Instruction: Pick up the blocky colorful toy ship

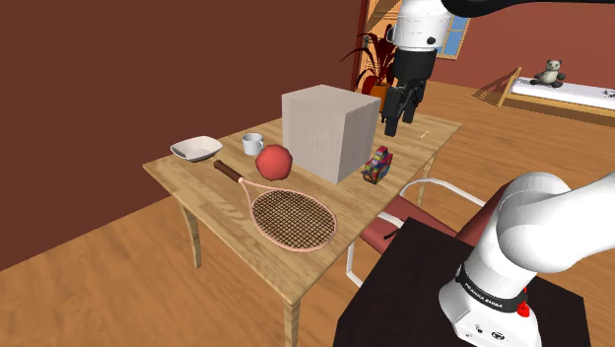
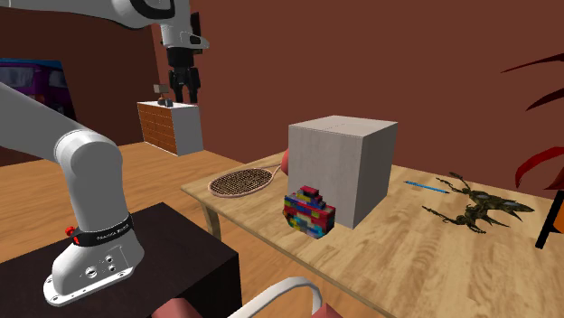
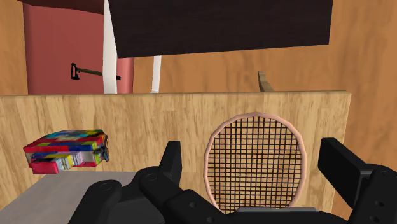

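The toy ship (image 1: pixel 376 165) sits untouched on the table (image 1: pixel 192 177), well below the jaws and off to one side, just beside the grey box (image 1: pixel 330 128). The gripper (image 1: pixel 400 120) hangs high, jaws spread wide and empty. Nothing is done yet: approach, descent and grasp are all left, I judge.

One blocky multicoloured toy ship (image 1: pixel 376 166), one racket (image 1: pixel 292 217), one grey box (image 1: pixel 330 130), one red ball (image 1: pixel 274 162), one white mug (image 1: pixel 252 143) and one white bowl (image 1: pixel 196 149) are counted on one wooden table (image 1: pixel 197 182).
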Controlling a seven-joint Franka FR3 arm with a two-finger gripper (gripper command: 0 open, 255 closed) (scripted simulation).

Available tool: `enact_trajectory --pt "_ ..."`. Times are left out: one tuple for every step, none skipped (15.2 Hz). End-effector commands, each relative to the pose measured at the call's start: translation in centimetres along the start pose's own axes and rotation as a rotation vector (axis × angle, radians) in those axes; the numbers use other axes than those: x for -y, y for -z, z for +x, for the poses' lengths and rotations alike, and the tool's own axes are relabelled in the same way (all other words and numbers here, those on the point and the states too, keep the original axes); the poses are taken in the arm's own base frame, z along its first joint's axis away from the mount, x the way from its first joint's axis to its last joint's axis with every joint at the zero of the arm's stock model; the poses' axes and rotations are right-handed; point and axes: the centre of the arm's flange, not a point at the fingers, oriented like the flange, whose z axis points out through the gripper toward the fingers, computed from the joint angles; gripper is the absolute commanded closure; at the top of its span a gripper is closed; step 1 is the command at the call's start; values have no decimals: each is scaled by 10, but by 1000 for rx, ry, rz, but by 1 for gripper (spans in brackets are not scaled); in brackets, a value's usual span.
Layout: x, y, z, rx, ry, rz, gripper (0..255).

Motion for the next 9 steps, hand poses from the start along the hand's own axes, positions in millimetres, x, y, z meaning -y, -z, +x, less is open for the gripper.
enact_trajectory --pt "0 0 0 0 0 0 0" --pt "-12 -6 3 -4 0 3 0" --pt "-23 -12 7 -9 1 7 0" --pt "-34 -18 10 -13 1 10 0" --pt "-46 -24 14 -17 1 13 0" --pt "-57 -30 17 -22 2 16 0" --pt "-69 -37 21 -26 2 20 0" --pt "-80 -43 25 -30 2 23 0" --pt "-91 -49 28 -35 3 26 0"
